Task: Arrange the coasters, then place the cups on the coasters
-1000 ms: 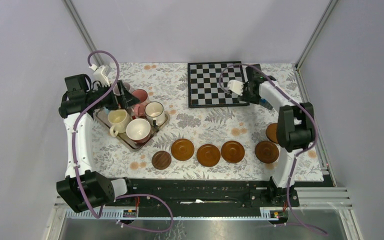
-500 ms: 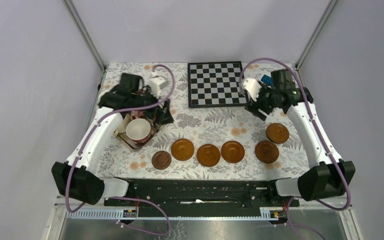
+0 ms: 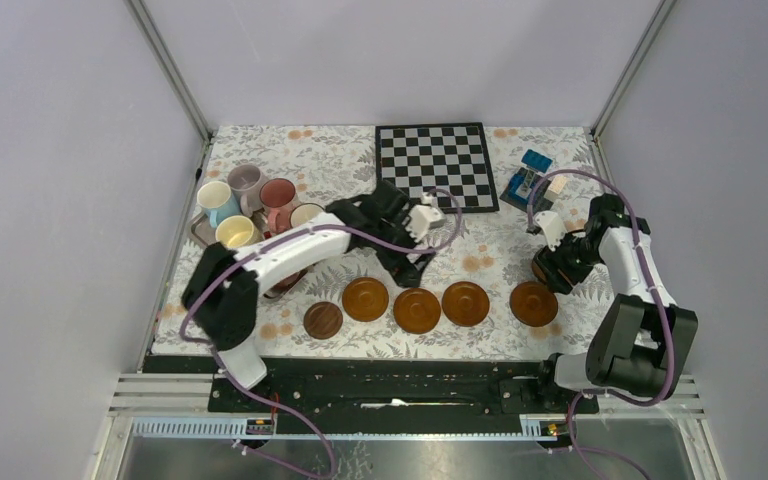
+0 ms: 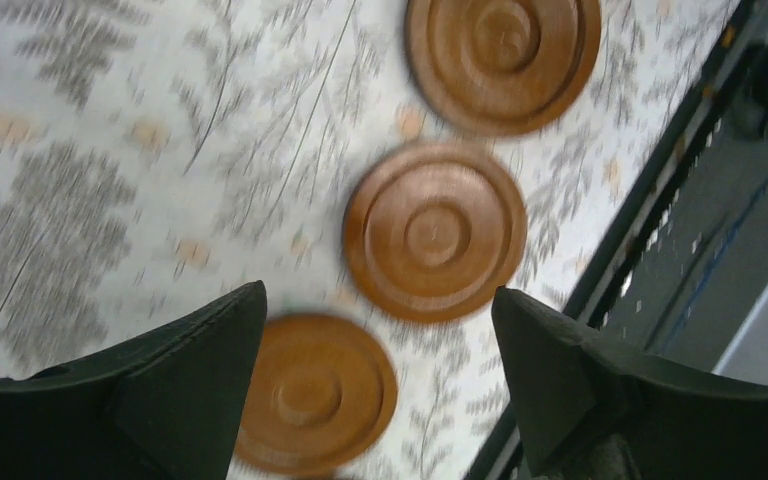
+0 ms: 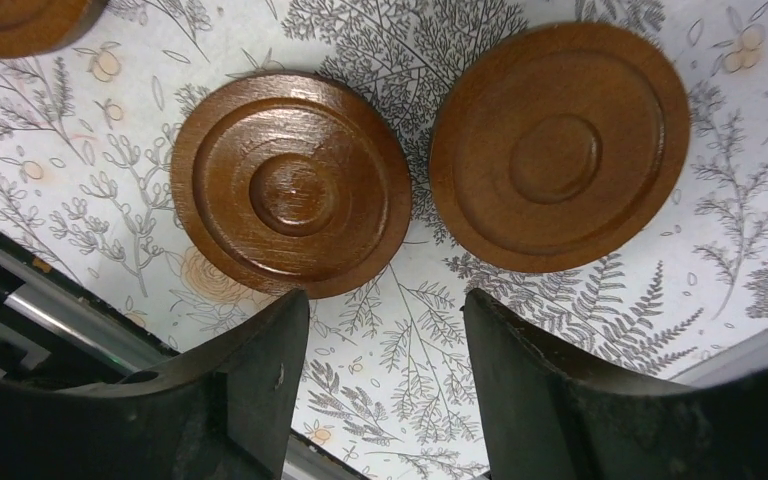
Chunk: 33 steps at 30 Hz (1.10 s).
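Arranging coasters. Right tool (image 5: 385, 305) part open, empty; stray coaster (image 5: 560, 145) just ahead of its tips. Left tool (image 4: 378, 320) wide open, empty, above row coasters (image 4: 435, 230). Next: lower, straddle stray, grip.

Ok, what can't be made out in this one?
Top view: the right hand covers the sixth coaster; the left arm hides part of the tray and whatever sits there.
Left wrist view: motion-blurred; the top coaster is cut off by the frame edge.
Top view: blue toy too small for detail.
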Each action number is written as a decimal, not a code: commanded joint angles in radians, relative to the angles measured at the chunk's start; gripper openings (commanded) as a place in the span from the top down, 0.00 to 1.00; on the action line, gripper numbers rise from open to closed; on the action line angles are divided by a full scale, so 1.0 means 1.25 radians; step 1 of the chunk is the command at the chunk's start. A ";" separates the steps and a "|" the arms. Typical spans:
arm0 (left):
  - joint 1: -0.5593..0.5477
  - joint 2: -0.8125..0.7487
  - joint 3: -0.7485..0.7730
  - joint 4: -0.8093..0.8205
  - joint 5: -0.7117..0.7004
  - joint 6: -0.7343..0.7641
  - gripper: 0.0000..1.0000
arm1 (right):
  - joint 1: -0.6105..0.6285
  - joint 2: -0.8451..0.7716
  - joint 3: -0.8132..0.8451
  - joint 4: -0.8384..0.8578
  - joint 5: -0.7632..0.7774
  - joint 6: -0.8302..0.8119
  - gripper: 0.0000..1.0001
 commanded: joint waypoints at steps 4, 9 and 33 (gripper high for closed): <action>-0.091 0.136 0.089 0.274 -0.063 -0.111 0.15 | -0.022 0.010 -0.075 0.064 -0.032 -0.024 0.36; -0.127 0.191 0.077 0.371 -0.099 -0.090 0.18 | -0.022 -0.025 -0.127 0.132 -0.041 0.005 0.36; -0.233 0.332 0.046 0.447 -0.224 -0.003 0.32 | -0.009 -0.115 -0.306 0.282 -0.008 0.064 0.30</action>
